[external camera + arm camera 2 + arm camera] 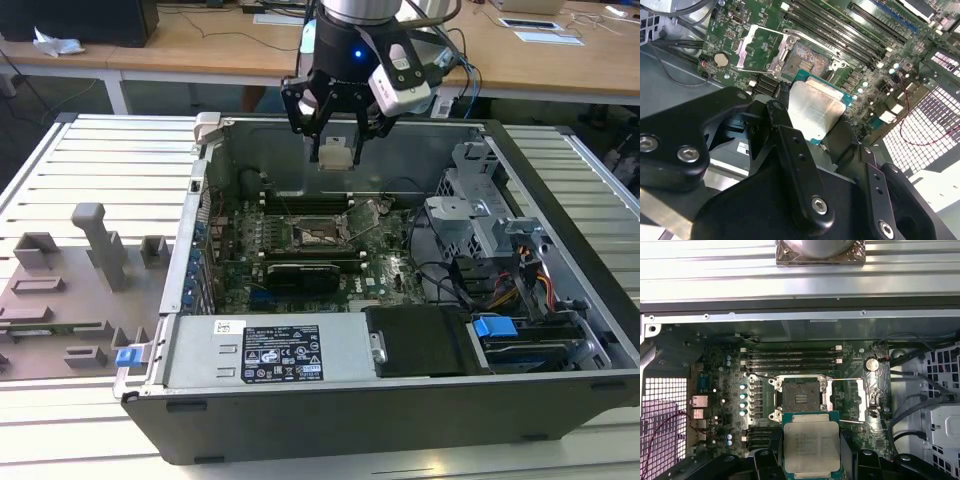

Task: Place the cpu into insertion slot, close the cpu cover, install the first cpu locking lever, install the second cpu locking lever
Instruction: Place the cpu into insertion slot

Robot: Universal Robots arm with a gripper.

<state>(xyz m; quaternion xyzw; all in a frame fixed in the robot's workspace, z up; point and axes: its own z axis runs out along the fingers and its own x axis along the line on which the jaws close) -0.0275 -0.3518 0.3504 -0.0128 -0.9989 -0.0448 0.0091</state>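
Open computer case (420,410), cpu (811,447) gripped in claw (336,150)

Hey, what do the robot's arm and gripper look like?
The gripper is black, built of jointed link fingers with silver screws. Above it the black wrist carries a blue light, a white-and-grey camera box and dark cables.

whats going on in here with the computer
The end effector is gripping the cpu and holding it above the open computer case, over the motherboard. The insertion slot is empty, and the cpu cover is flipped open beside it. The chip is not yet seated.
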